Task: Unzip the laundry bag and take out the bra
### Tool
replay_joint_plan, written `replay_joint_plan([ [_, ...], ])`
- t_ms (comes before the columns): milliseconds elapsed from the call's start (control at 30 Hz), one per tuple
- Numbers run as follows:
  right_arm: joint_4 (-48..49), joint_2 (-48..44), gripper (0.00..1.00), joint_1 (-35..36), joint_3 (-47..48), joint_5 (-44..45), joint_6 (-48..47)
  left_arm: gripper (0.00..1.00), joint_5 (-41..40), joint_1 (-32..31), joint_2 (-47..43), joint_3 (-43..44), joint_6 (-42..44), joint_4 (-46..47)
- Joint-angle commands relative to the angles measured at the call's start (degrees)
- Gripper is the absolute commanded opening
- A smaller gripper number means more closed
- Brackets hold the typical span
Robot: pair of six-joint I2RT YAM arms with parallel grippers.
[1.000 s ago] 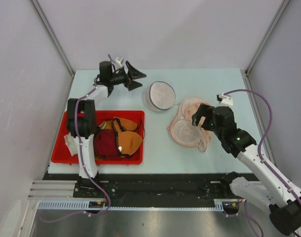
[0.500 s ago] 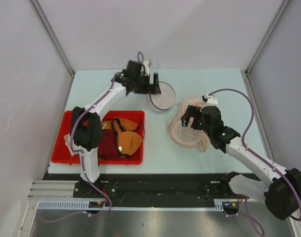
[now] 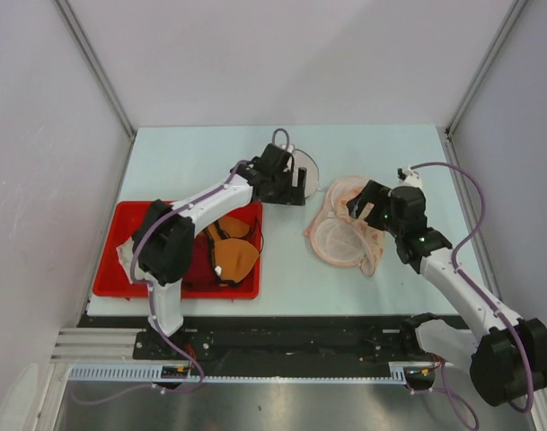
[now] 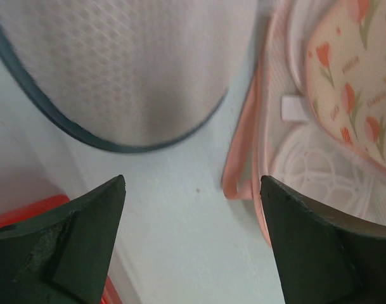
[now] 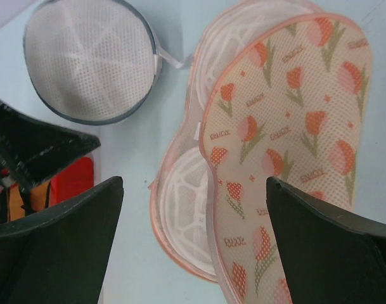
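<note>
While the laundry bag [image 5: 88,60] lay on the tabletop [image 4: 180,240], the left jaws and the right jaws each stood wide open, holding nothing.

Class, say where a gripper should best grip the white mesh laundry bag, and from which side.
On the laundry bag, pinch the small white tab jutting from its dark rim, coming from the side facing the pink patterned bag; it is the only protruding part visible.
</note>
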Motion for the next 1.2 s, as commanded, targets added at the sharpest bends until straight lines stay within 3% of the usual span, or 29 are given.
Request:
replay_joint_plan([
  [0,-4.56,-6.75,0.98,-1.78,0.11,0.00,0.65,0.90,-5.04,2.82,1.64,1.88,-4.58,9.36],
  [167,-11.15,-13.34,0.98,-2.05,-1.38,2.99,0.30,0.87,1.28,6.25,6.99,7.84,-4.85,12.46],
  [233,-13.43,-14.67,0.98,-2.05,-1.99,3.87,0.21,0.75,1.21,6.69,11.37,15.83,-3.00,7.37],
  [267,-14.06,-15.89,0.98,-2.31,-2.26,4.31,0.29,0.64,1.03,6.69,12.36,18.21,-2.30,5.87],
  [300,-14.59,-16.42,0.98,-2.22,-2.78,4.49,0.38,0.20,0.85,6.69,12.89,21.62,-1.16,3.25],
  [333,-15.81,-16.86,0.98,-2.49,-2.96,4.75,0.56,0.00,0.33,6.69,13.16,22.96,-0.46,2.09],
  [433,-17.22,-18.27,0.98,-2.75,-3.05,5.45,0.74,0.01,2.77,6.87,11.50,25.26,4.89,0.93],
  [533,-16.88,-19.33,0.98,-3.19,-3.05,4.15,0.65,0.00,11.11,7.04,7.37,26.14,15.08,0.24],
  [633,-15.21,-19.33,0.98,-4.15,-2.96,1.25,-0.14,0.00,26.20,8.18,6.74,32.53,26.76,-6.33],
  [667,-14.95,-18.98,0.98,-4.59,-2.96,0.54,-0.23,0.00,34.87,8.88,7.53,35.34,28.89,-12.10],
  [767,-13.89,-18.10,0.98,-6.35,-2.96,-2.45,-0.85,0.00,46.52,13.10,11.22,44.23,32.77,-17.86],
  [800,-13.63,-18.01,0.98,-6.70,-2.88,-2.72,-0.93,0.22,48.90,14.24,12.71,45.64,30.42,-16.92],
  [867,-13.10,-17.92,0.98,-7.14,-2.96,-4.28,-1.11,0.99,46.66,17.93,14.03,45.57,20.72,-11.06],
  [900,-12.75,-17.84,0.98,-7.23,-2.88,-4.56,-1.20,1.00,44.73,19.25,14.82,45.39,16.99,-9.63],
  [1000,-12.14,-16.26,0.98,-7.32,-2.09,-4.91,-1.37,1.00,49.54,24.17,17.29,44.35,5.81,-5.32],
  [1167,-8.62,-12.22,0.98,-7.23,-0.94,-7.02,-1.64,1.00,40.24,24.19,9.32,35.74,8.51,-5.66],
])
